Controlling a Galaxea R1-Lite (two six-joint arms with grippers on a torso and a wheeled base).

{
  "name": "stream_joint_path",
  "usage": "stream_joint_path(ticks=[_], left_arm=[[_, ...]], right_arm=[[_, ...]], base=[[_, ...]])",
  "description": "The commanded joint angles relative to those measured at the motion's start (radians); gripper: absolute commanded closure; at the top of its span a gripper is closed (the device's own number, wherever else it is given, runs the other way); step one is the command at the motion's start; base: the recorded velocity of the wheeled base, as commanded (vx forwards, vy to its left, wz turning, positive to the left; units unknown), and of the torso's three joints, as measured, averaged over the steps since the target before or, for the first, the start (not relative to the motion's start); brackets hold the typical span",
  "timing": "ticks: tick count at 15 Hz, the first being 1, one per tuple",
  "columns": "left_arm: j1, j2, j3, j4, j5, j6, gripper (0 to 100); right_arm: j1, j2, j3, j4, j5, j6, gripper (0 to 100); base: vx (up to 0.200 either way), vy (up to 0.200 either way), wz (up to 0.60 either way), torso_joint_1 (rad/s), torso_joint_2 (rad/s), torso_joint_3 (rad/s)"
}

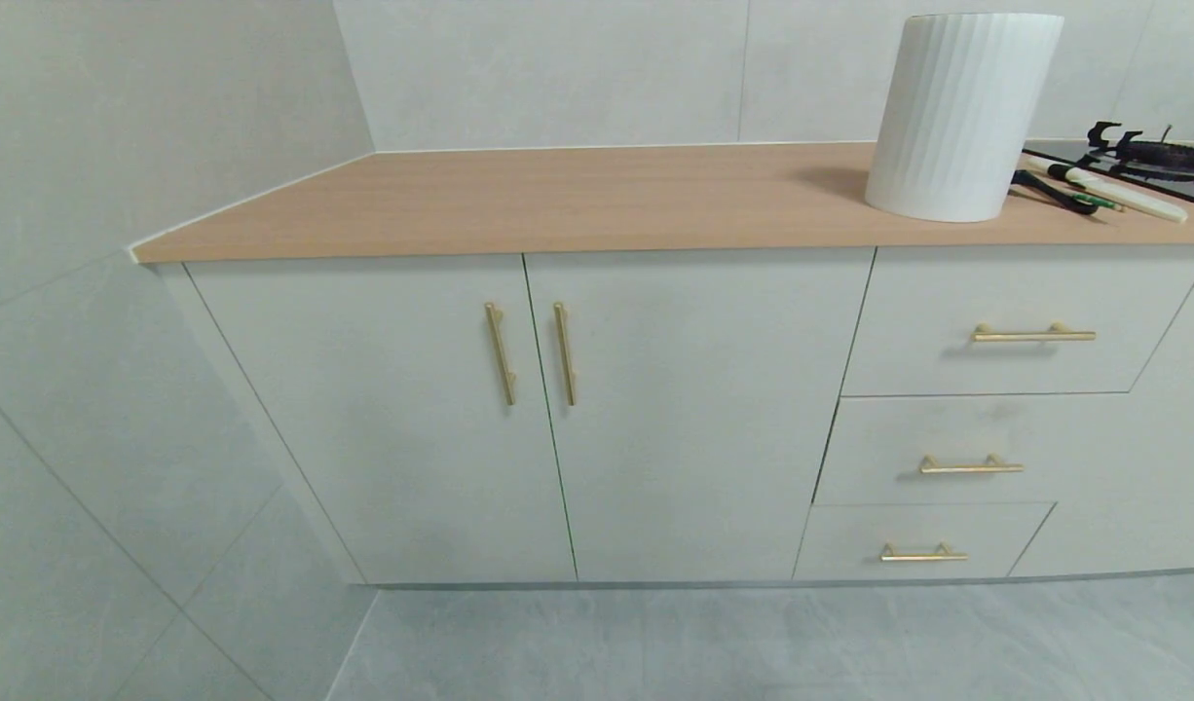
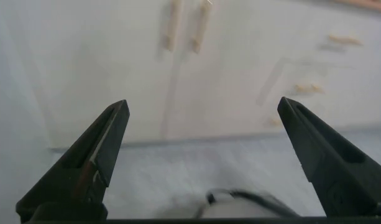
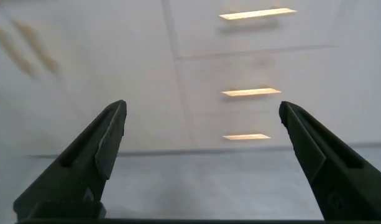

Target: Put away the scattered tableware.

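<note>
Two slim utensils, one pale-handled (image 1: 1118, 190) and one dark with green (image 1: 1057, 193), lie side by side at the right end of the wooden surface (image 1: 558, 200), just right of a white ribbed canister (image 1: 962, 112) and in front of a black stove grate (image 1: 1157, 156). Their long axes slant from beside the canister out toward the right end and front edge.

Both pincers hang low, well below the surface and well apart from the utensils. The left pincer (image 2: 202, 104) is spread wide and empty, facing the cabinet doors (image 2: 115, 62) just above the floor (image 2: 178, 168). The right pincer (image 3: 202, 105) is likewise spread and empty, facing the stack of drawers (image 1: 1006, 292).

Since those drawers sit directly under the utensils, the right arm looks the nearer. The tableware lies up and to the right of it, so any reach would probably have to rise above the front edge first.
</note>
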Motion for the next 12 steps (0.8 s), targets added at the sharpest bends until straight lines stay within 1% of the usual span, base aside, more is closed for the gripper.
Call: stream_joint_path(ticks=[1,2,3,4,5,6,7,8,9,10,11,12], left_arm=[[0.072,-0.079,0.029,0.003,0.077,0.006,0],[0.106,-0.081,0.057,-0.006,0.093,0.006,0],[0.144,-0.087,0.081,-0.031,0.098,0.007,0],[0.199,-0.147,0.113,-0.047,0.077,0.020,0],[0.213,-0.176,0.142,-0.049,0.055,0.070,0],[0.213,-0.176,0.169,-0.054,0.072,0.086,0],[0.213,-0.176,0.213,-0.072,0.109,0.092,0],[0.213,-0.176,0.264,-0.092,0.104,0.104,0],[0.213,-0.176,0.323,-0.129,0.106,0.152,0],[0.213,-0.176,0.408,-0.225,0.104,0.199,0],[0.213,-0.176,0.417,-0.270,0.101,0.199,0],[0.213,-0.176,0.417,-0.253,0.087,0.204,0]], right_arm=[[-0.120,-0.248,0.026,0.093,-0.006,-0.092,0],[-0.120,-0.265,0.058,0.097,-0.033,-0.129,0],[-0.117,-0.271,0.086,0.086,-0.079,-0.148,0],[-0.117,-0.271,0.122,0.064,-0.115,-0.146,0],[-0.117,-0.270,0.165,0.037,-0.120,-0.149,0],[-0.117,-0.271,0.201,0.009,-0.120,-0.151,0],[-0.117,-0.271,0.285,-0.081,-0.118,-0.148,0],[-0.117,-0.271,0.354,-0.169,-0.111,-0.146,0],[-0.117,-0.271,0.354,-0.181,-0.077,-0.137,0],[-0.117,-0.271,0.354,-0.163,-0.025,-0.103,0],[-0.117,-0.271,0.354,-0.161,-0.002,-0.095,0],[-0.117,-0.271,0.354,-0.160,0.033,-0.094,0]], base=[[0.000,0.000,0.00,0.000,0.00,0.000],[0.000,0.000,0.00,0.000,0.00,0.000],[0.000,0.000,0.00,0.000,0.00,0.000],[0.000,0.000,0.00,0.000,0.00,0.000],[0.000,0.000,0.00,0.000,0.00,0.000],[0.000,0.000,0.00,0.000,0.00,0.000],[0.000,0.000,0.00,0.000,0.00,0.000],[0.000,0.000,0.00,0.000,0.00,0.000],[0.000,0.000,0.00,0.000,0.00,0.000],[0.000,0.000,0.00,0.000,0.00,0.000],[0.000,0.000,0.00,0.000,0.00,0.000],[0.000,0.000,0.00,0.000,0.00,0.000]])
